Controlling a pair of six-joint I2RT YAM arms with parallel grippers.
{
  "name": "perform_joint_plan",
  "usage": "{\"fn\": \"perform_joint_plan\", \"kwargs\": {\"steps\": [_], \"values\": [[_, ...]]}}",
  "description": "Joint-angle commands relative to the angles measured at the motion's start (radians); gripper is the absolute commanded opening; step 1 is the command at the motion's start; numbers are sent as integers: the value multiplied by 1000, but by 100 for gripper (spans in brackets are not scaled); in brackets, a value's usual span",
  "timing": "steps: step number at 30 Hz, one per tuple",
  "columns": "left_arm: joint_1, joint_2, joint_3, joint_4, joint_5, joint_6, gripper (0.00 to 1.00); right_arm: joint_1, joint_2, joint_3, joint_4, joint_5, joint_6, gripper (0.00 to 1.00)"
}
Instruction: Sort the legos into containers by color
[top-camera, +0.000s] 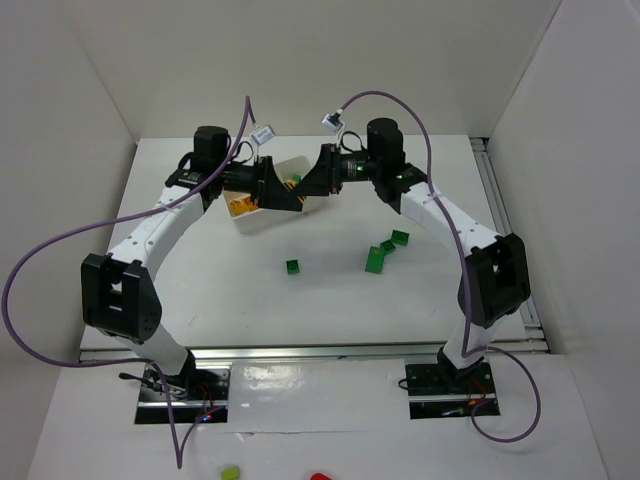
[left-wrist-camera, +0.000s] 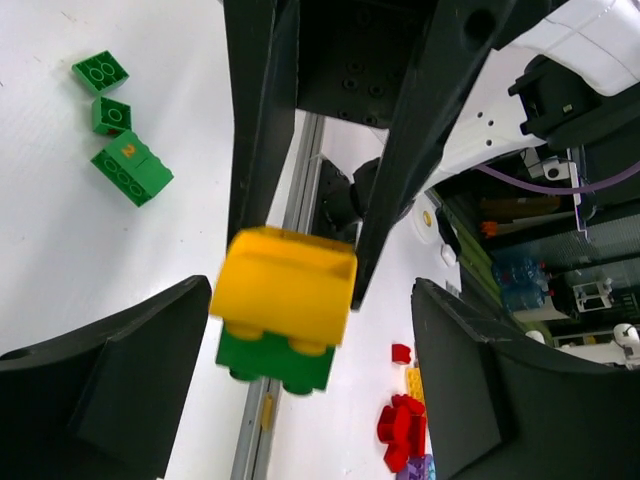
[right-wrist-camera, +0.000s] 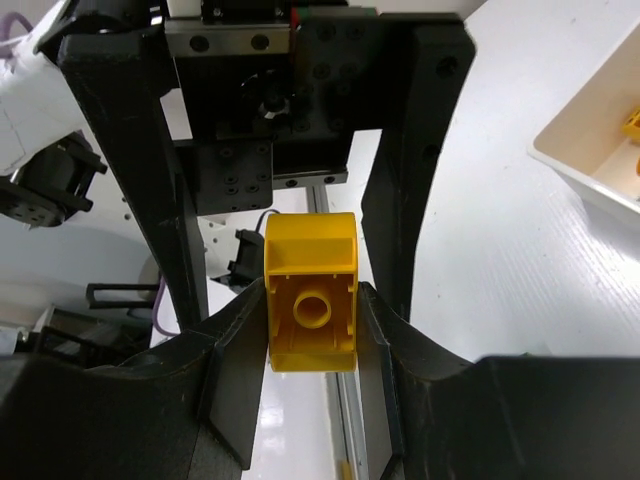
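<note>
Your right claw (right-wrist-camera: 312, 305) clenches the yellow brick (right-wrist-camera: 310, 265), a green brick (left-wrist-camera: 275, 362) stuck to it, aloft near the tray (top-camera: 249, 222), while your left claw (left-wrist-camera: 311, 300) stands released around both; a skewed pinch could knock the pair to the worktop (top-camera: 330, 300).

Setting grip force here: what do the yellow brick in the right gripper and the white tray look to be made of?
Yellow brick: looks like hard moulded plastic, smooth and slightly glossy. It has even colour, crisp edges and a hollow face with a round tube inside.
White tray: probably thin rigid plastic with a satin finish. It has a thin, even wall with a rounded rim, though little of it shows.
</note>
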Motion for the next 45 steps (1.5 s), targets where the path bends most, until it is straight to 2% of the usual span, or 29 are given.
{"fn": "perform_joint_plan", "kwargs": {"steps": [1,3,8,14,18,20,31,34,37,39,41,42,43,45], "values": [[4,-33,4,27,41,12,91,-24,-1,2,88,-20,42,23],[13,-33,4,27,50,12,90,-33,-1,-7,88,-20,42,23],[23,-33,4,27,50,12,78,-33,-1,-16,88,-20,42,23],[33,-33,4,39,60,3,76,-33,-1,-25,88,-20,42,23],[33,-33,-5,59,60,-7,66,-33,-1,-25,88,-20,42,23],[33,-33,-14,68,60,-25,57,-33,-1,-25,88,-20,42,23],[33,-33,-33,145,60,-73,57,-24,17,-16,79,-31,42,23],[33,-33,-33,145,69,-83,50,-15,17,-16,79,-31,42,23],[33,-33,-33,145,69,-83,49,-15,17,-7,79,-31,42,23],[33,-33,-33,145,69,-83,41,-15,26,-7,70,-31,42,23],[33,-33,-33,145,69,-83,27,-5,26,2,52,-31,31,23],[33,-33,-33,131,69,-73,7,-5,36,2,52,-31,22,23],[33,-33,-22,121,58,-73,0,-5,36,2,52,-31,22,23],[44,-23,-13,76,58,-45,0,-5,36,2,52,-22,22,23]]}}
